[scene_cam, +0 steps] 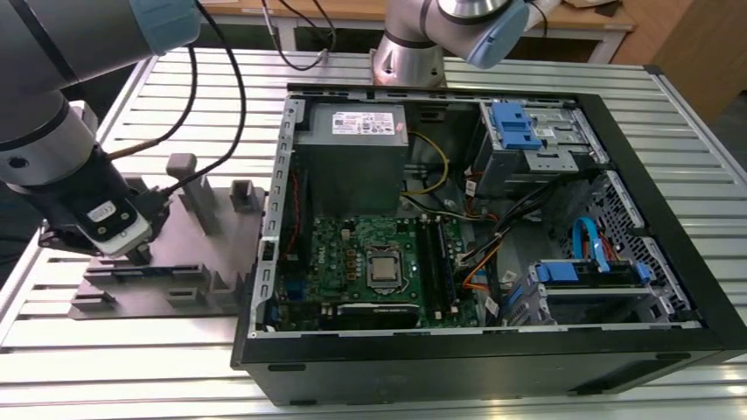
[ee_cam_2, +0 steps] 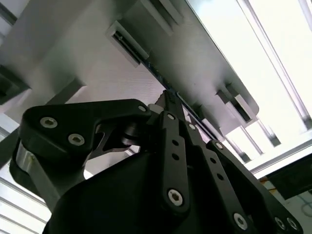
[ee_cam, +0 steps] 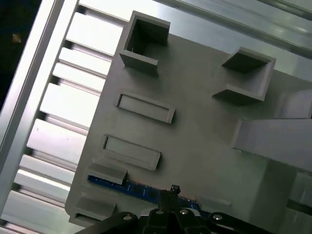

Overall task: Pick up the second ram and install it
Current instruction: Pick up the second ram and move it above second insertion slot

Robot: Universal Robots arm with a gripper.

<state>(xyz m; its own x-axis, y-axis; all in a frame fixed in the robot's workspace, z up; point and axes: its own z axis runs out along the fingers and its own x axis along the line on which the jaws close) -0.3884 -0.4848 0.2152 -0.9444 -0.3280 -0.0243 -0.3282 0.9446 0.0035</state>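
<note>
First wrist view: your gripper sat at the second ram, which stood edgewise (blue edge showing) in a slot of the grey tray on the slatted metal table; clamped or not, you couldn't tell.

Open PC case is lying flat on the slatted desk. Grey power supply is sitting above the motherboard, with the CPU showing mid-board. Grey slotted tray is sitting just beside the case, on the exterior view's left.
</note>
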